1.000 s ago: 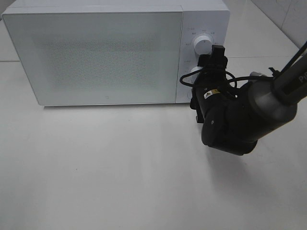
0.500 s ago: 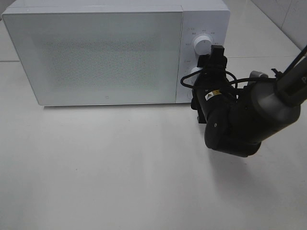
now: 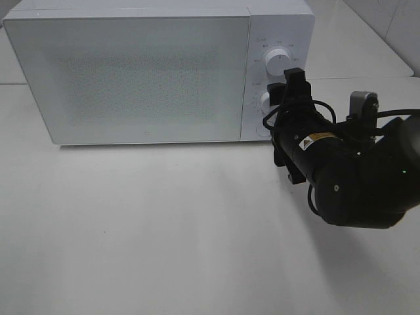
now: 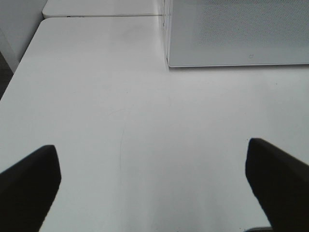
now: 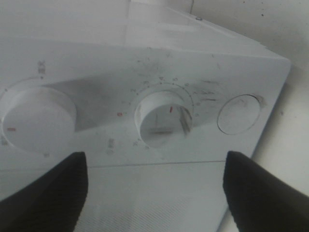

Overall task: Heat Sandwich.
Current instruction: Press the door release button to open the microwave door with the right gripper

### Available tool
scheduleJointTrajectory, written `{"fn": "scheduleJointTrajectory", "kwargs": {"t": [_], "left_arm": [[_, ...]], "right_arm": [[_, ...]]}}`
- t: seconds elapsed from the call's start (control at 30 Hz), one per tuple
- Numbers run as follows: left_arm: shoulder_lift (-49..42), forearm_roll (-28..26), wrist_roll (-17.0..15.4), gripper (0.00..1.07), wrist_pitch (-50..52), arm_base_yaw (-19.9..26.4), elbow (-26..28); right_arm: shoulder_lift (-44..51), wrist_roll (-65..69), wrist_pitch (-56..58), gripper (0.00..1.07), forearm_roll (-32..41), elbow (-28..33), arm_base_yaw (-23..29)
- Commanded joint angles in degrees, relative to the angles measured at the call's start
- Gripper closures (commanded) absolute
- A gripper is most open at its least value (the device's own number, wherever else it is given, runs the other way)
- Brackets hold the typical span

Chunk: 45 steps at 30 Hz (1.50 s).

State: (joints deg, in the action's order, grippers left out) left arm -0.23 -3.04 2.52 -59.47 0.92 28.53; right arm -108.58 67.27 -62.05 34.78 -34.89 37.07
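The sandwich is out of view; the white microwave [image 3: 138, 75] stands with its door shut. My right gripper [image 3: 283, 92] is open just in front of the control panel, level with the lower knob [image 3: 267, 100]. In the right wrist view that knob [image 5: 164, 118] sits centred between the two dark fingertips [image 5: 48, 193], with nothing held in the right gripper [image 5: 154, 193]. My left gripper [image 4: 153, 193] is open over bare table, with the microwave's lower corner [image 4: 236, 34] ahead of it. The left arm does not show in the exterior high view.
The upper knob [image 3: 275, 61] sits above the lower one, and a round button [image 5: 239, 113] lies below it on the panel. White table [image 3: 164, 230] spreads in front of the microwave. The bulky right arm [image 3: 354, 177] hangs over the table's right side.
The right arm's body has swung to the right and lower in the exterior view, while its gripper has stayed by the lower knob. Both grippers remain open.
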Motion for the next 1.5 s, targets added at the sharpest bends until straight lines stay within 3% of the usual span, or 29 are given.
{"fn": "scheduleJointTrajectory", "kwargs": {"t": [0.03,0.4,0.57,0.73,0.9,1.23,1.5], "left_arm": [[-1.60,-0.57,-0.11,0.08,0.29,-0.06,-0.23],[-1.60,-0.57,-0.11,0.08,0.29,-0.06,-0.23],[-1.60,-0.57,-0.11,0.08,0.29,-0.06,-0.23],[-1.60,-0.57,-0.11,0.08,0.29,-0.06,-0.23],[-1.60,-0.57,-0.11,0.08,0.29,-0.06,-0.23],[-1.60,-0.57,-0.11,0.08,0.29,-0.06,-0.23],[-1.60,-0.57,-0.11,0.08,0.29,-0.06,-0.23]], "right_arm": [[3.78,-8.02,7.05,0.32,-1.26,1.60,-0.29],[13.29,-35.64,31.97,0.32,-1.03,1.49,-1.43],[16.84,-51.39,44.75,0.32,-1.03,0.57,-4.58],[18.79,-72.14,60.28,0.32,-1.78,-2.06,-7.62],[18.91,-83.08,75.23,0.32,-4.47,-5.61,-9.85],[22.06,-84.51,97.06,0.32,-18.62,-11.86,-10.31],[30.83,-81.93,104.85,0.32,-22.00,-12.03,-10.31]]}}
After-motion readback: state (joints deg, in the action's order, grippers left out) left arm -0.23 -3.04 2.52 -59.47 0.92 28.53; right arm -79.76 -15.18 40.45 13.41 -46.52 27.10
